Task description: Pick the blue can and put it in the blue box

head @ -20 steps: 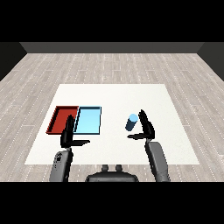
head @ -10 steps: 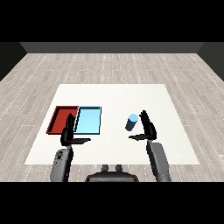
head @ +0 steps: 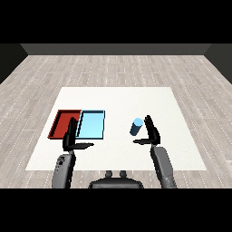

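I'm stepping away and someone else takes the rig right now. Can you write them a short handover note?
Right hand: open, fingers straight, just right of the blue can, thumb reaching under it; not gripping.
Left hand: open, holding nothing, over the near edge of the trays.
Blue can: upright on the white table, right of the light blue tray, apart from it.
Red tray: left of the light blue one, side by side.
Done: right hand set beside the can.
Left: close on the can, lift, carry left, set it in the light blue tray.
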`<move>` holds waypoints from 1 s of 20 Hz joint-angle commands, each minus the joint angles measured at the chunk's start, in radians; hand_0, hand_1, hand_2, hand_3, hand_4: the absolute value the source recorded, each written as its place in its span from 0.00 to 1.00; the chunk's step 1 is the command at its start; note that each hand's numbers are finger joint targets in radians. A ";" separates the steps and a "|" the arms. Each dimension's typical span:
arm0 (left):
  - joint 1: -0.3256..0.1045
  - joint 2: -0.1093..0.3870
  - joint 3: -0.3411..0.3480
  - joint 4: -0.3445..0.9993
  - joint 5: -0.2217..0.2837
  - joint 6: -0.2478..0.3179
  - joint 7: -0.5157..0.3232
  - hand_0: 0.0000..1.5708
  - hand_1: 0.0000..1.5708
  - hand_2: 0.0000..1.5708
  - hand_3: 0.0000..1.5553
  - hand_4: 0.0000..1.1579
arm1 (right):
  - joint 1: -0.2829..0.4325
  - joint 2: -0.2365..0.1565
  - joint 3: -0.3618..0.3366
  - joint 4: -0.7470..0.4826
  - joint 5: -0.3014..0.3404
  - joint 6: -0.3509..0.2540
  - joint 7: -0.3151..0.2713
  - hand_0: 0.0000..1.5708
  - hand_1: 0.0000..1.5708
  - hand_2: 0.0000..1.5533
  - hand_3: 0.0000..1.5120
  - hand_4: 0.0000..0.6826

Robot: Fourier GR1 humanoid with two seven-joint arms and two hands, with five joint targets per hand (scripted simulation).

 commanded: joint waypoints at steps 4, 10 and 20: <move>0.007 -0.028 -0.031 0.034 -0.046 0.035 -0.036 0.00 0.00 0.00 0.00 0.00 | -0.011 -0.003 -0.016 -0.008 -0.022 -0.026 0.087 0.00 0.00 0.00 0.00 0.00; 0.066 -0.028 -0.035 -0.091 0.000 0.014 0.039 0.00 0.00 0.00 0.00 0.00 | -0.117 -0.039 -0.089 0.195 -0.059 0.006 0.022 0.00 0.00 0.00 0.00 0.00; -0.034 0.011 0.012 -0.021 -0.006 0.021 0.035 0.00 0.00 0.00 0.00 0.00 | -0.253 0.000 -0.100 0.477 -0.043 -0.035 -0.097 0.00 0.00 0.00 0.00 0.00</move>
